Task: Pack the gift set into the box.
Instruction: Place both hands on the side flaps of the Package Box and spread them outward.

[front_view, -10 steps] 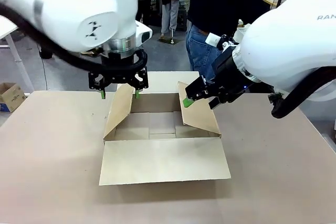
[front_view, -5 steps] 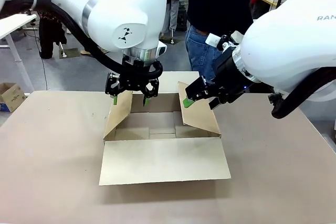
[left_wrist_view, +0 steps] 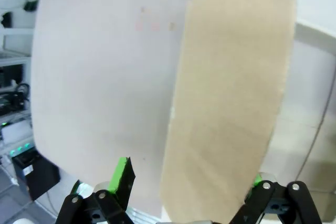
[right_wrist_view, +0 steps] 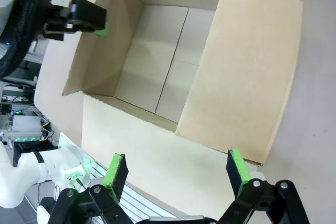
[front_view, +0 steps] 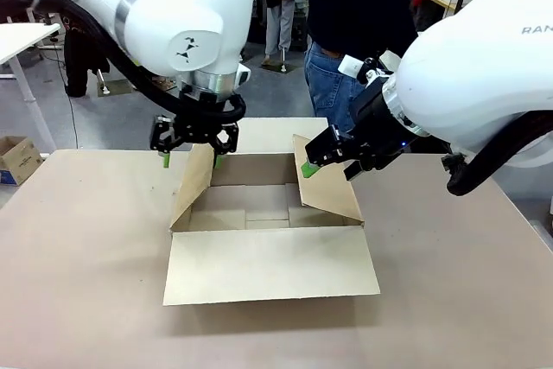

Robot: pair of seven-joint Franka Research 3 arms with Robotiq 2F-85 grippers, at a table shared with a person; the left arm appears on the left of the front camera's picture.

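Figure: opening the box (front_view: pixel 256 172) before packing. The box sits at the centre of the table (front_view: pixel 78 257), mouth upward, with bare cardboard showing inside.

The near flap (front_view: pixel 268 274), at 6 o'clock, juts outward above the table, and the far flap (front_view: pixel 276 131), at 12 o'clock, is folded outward. The left flap (front_view: pixel 194 183), at 9 o'clock, stands tilted. The right flap (front_view: pixel 333 192), at 3 o'clock, leans inward over the mouth.

The left gripper (front_view: pixel 190 155) hangs over the left flap's top edge. Its fingers are apart and, in the left wrist view, the flap rises between them; contact cannot be judged. The right gripper (front_view: pixel 330 166) sits at the far top corner of the right flap, fingers also spread wide and clamped on nothing.

The step in hand appears to be spreading the side flaps. It is best done by pushing each flap near its top edge, outward toward 9 and 3 o'clock, past upright so it stays down. Both arms should press evenly so the box does not slide.

Counts: one box, four flaps, two grippers, one person (front_view: pixel 354 6) at 12 o'clock beyond the table, and one small carton (front_view: pixel 17 157) at 9 o'clock off the table.
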